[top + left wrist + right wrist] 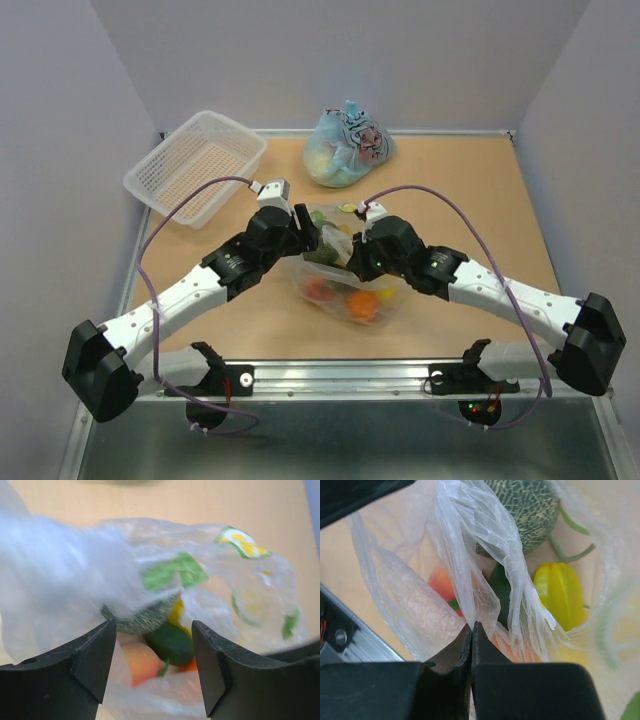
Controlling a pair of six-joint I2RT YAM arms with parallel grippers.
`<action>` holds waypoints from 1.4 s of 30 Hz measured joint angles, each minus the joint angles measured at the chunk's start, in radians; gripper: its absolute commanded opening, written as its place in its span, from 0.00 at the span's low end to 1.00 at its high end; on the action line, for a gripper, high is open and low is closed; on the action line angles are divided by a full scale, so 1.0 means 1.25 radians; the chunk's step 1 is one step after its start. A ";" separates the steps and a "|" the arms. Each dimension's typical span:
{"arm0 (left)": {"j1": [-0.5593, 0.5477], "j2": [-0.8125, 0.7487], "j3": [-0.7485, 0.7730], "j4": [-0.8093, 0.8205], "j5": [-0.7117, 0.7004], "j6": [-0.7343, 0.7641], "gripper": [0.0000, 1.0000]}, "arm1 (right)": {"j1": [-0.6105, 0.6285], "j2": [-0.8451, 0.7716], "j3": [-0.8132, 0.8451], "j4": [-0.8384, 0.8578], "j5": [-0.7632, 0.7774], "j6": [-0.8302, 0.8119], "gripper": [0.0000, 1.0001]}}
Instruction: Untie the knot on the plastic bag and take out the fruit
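pinching the plastic bag (470, 545) between the closed right jaws

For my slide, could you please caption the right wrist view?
Right gripper shut on thin clear plastic bag, netted green melon behind.

Desk (470, 200): a tan surface, closed in by pale walls at 9, 12 and 3 o'clock, with a metal rail fixed along the 6 o'clock edge. Three things are carried on it. A white mesh basket (196, 167) is set at 10 o'clock, near the corner. A light-blue bag (347, 147) with black print is placed at 12 o'clock, close to the far wall and apart from the basket. The plastic bag (345, 290) is laid at centre, well apart from both, with coloured fruit (362, 303) seen through it.
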 measured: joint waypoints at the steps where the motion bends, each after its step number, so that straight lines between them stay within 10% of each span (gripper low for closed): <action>1: 0.000 0.016 0.000 0.005 -0.020 -0.010 0.71 | 0.004 -0.009 -0.009 0.000 -0.005 -0.003 0.01; 23: 0.073 0.127 -0.217 0.226 0.019 -0.289 0.68 | 0.015 -0.509 -0.398 -0.007 0.154 0.316 0.01; 31: 0.151 0.222 -0.176 0.300 0.104 -0.274 0.69 | 0.015 -0.458 -0.462 -0.016 0.286 0.503 0.01; 42: 0.215 0.232 -0.075 0.337 0.206 -0.180 0.75 | -0.027 -0.132 -0.352 0.110 0.331 0.425 0.01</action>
